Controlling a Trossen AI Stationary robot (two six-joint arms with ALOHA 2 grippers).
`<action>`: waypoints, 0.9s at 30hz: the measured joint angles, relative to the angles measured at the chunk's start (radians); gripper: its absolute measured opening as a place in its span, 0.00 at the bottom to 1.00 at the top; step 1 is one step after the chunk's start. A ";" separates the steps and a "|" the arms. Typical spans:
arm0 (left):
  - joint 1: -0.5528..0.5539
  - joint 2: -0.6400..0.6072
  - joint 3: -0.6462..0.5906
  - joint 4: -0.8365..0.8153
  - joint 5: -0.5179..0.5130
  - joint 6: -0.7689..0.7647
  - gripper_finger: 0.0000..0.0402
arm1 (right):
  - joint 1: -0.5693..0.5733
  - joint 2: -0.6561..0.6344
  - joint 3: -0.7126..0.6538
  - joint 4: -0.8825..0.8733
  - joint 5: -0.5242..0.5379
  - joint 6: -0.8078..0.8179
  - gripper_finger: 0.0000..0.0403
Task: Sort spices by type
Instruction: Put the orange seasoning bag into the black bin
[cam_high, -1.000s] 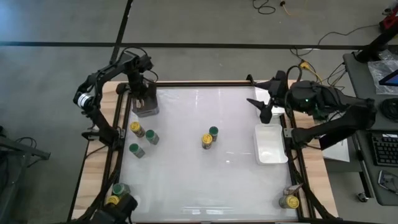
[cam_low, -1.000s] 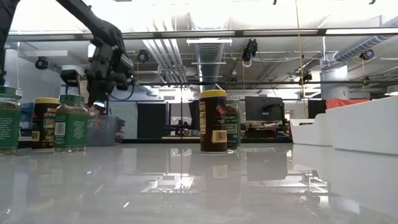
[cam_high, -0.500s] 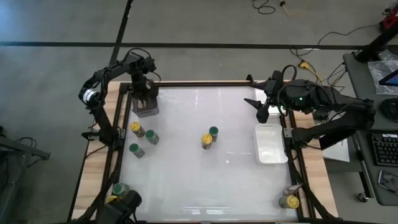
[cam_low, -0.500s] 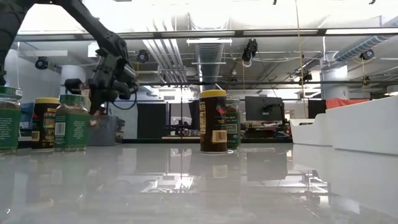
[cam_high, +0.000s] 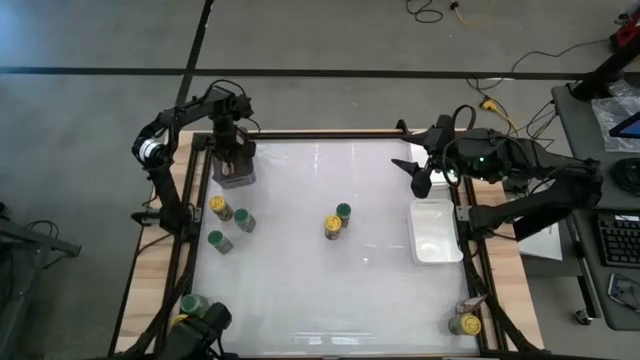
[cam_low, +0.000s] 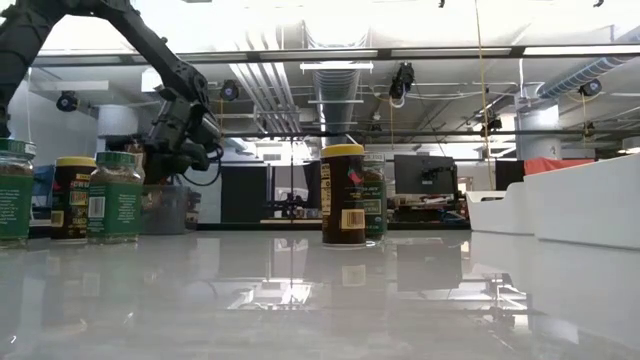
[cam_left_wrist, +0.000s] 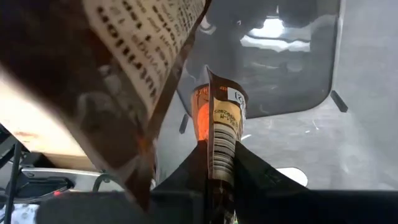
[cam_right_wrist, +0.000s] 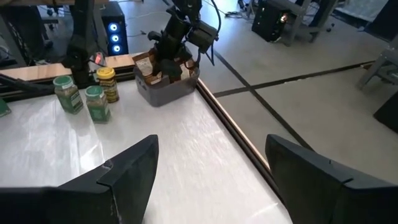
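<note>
glossy white table (cam_high: 300, 290); left claw (cam_high: 233, 155) clamped on brown packet (cam_left_wrist: 221, 130); right claw (cam_high: 420, 175) apart.

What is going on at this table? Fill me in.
The left gripper is down in the grey cup at the table's far left corner, shut on a brown packet. The right gripper hangs open near the white tray, holding nothing. The jars stand scattered, none held.
</note>
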 joint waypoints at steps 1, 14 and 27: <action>0.000 0.002 0.000 0.000 0.000 0.006 0.05 | 0.000 0.000 0.000 0.000 0.000 0.004 0.70; 0.002 0.006 -0.001 0.023 0.000 0.022 0.06 | 0.000 0.000 -0.001 0.001 0.001 0.016 0.73; 0.002 0.006 -0.001 0.022 0.001 0.021 0.07 | 0.000 0.000 -0.002 0.001 0.001 0.021 0.73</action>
